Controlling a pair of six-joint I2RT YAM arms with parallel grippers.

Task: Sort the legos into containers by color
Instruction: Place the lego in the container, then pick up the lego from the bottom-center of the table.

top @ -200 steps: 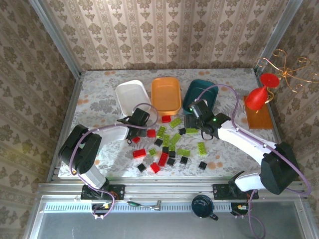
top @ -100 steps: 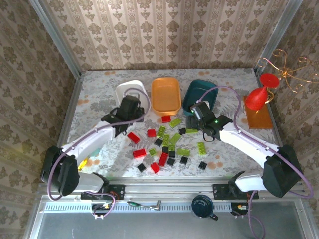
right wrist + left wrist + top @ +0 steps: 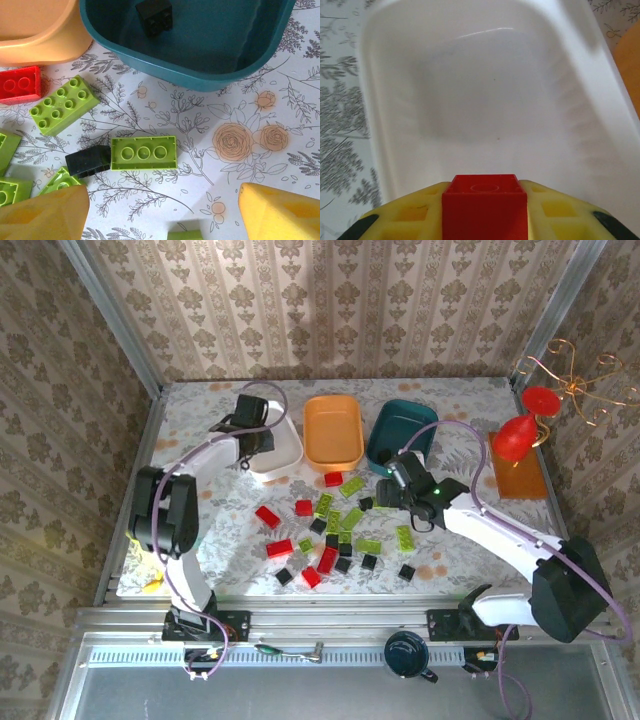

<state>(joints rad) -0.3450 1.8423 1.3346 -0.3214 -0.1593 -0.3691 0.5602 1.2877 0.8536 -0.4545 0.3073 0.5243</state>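
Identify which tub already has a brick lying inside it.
The dark teal tub: a black brick lies on its floor. The white tub and orange tub hold none.

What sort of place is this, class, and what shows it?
Probably a robot test booth dressed like a home: wallpaper panels in metal framing, two arms bolted to the table's near edge, and toy bricks laid out beside three tubs for sorting.

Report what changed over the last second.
The left gripper swung away from the loose red, lime and black plastic bricks to over the shallow white plastic tub, shut on a small red plastic brick. The right gripper barely shifted, open beside the dark teal tub; both tubs unmoved.
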